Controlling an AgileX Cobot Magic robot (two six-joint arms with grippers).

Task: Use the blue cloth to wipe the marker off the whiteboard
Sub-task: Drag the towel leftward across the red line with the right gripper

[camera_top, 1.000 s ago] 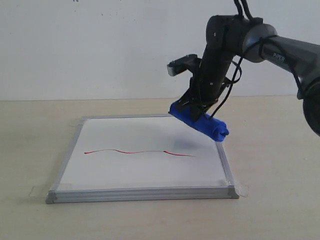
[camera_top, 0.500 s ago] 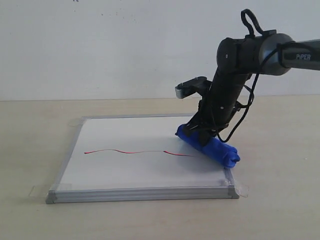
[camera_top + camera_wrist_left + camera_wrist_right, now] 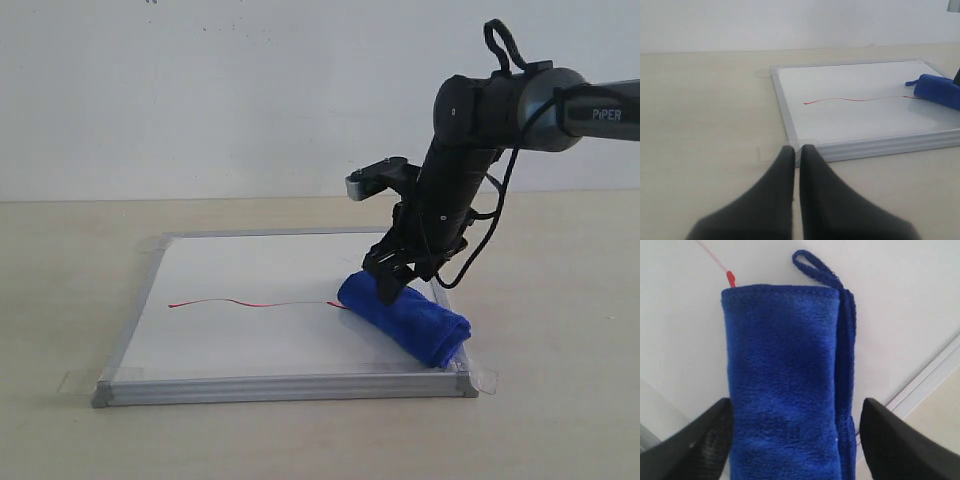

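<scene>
We find the right pincer (image 3: pixel 794 412) spread wide astride the blue cloth (image 3: pixel 405 320) by the whiteboard's (image 3: pixel 250 345) front-right corner, covering the marker's (image 3: pixel 260 303) end; we'd regrip firmly; press flat; sweep along the line.

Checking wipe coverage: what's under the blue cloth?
The blue cloth lies on the whiteboard. The red marker line runs up to the cloth's edge; whether ink continues beneath it is hidden.

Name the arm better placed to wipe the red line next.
Right. The right tool straddles the blue cloth, lying on the whiteboard at the end of the marker. The left tool, shut, sits off the board, at the opposite side.
</scene>
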